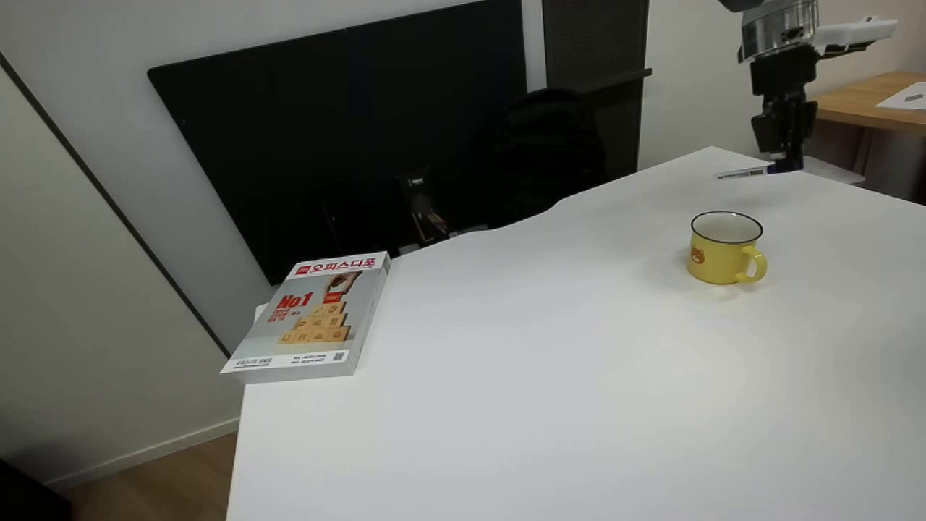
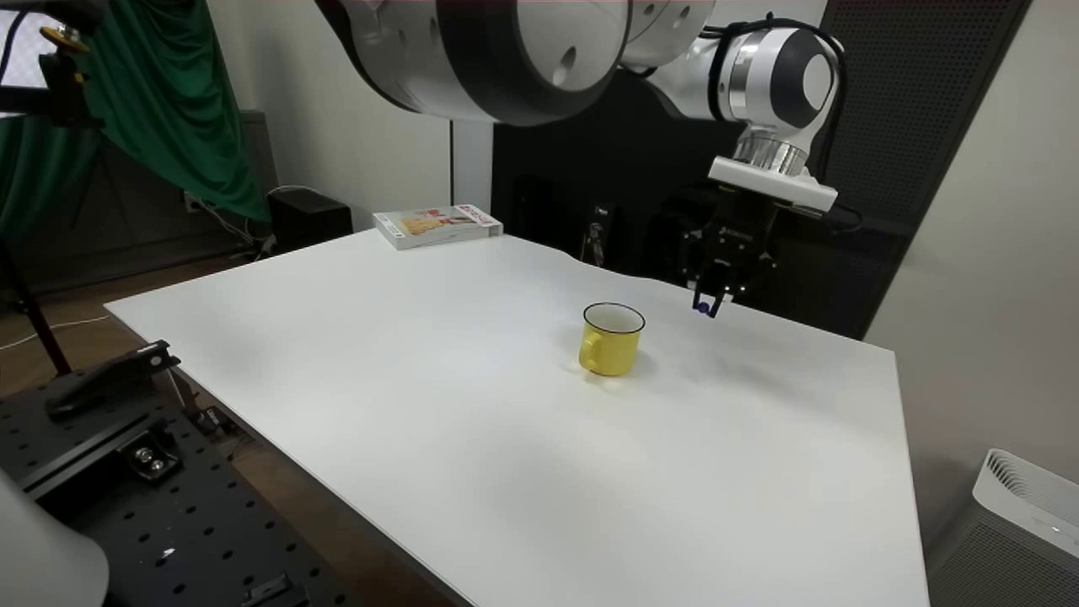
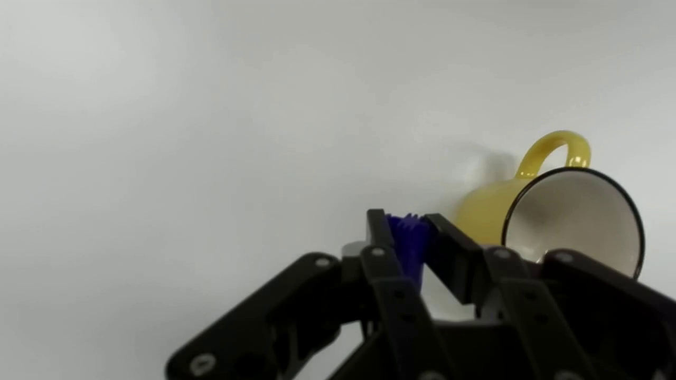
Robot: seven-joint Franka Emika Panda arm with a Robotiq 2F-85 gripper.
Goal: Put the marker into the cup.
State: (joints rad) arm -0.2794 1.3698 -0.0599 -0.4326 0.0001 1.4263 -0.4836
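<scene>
The yellow cup [image 1: 712, 266] stands upright on the white table, with its handle at the side and a dark line round its pale rim. It also shows in an exterior view [image 2: 611, 352] and in the wrist view [image 3: 486, 208], right of the fingers. My gripper [image 1: 788, 163] is shut on the blue cap end of the marker [image 1: 745, 173] and holds it nearly level above the table, apart from the cup. The gripper [image 2: 710, 307] and the marker's blue end [image 2: 703, 308] show beside the cup. In the wrist view, the fingertips [image 3: 404, 217] pinch the blue cap [image 3: 412, 245]; the pale barrel is mostly hidden.
A thick red-and-white book [image 1: 307, 318] lies at the table's [image 1: 506, 405] edge, far from the cup; it also shows in an exterior view [image 2: 438, 226]. A dark panel [image 1: 340, 130] stands behind the table. An air purifier [image 2: 1024, 523] stands beside the table.
</scene>
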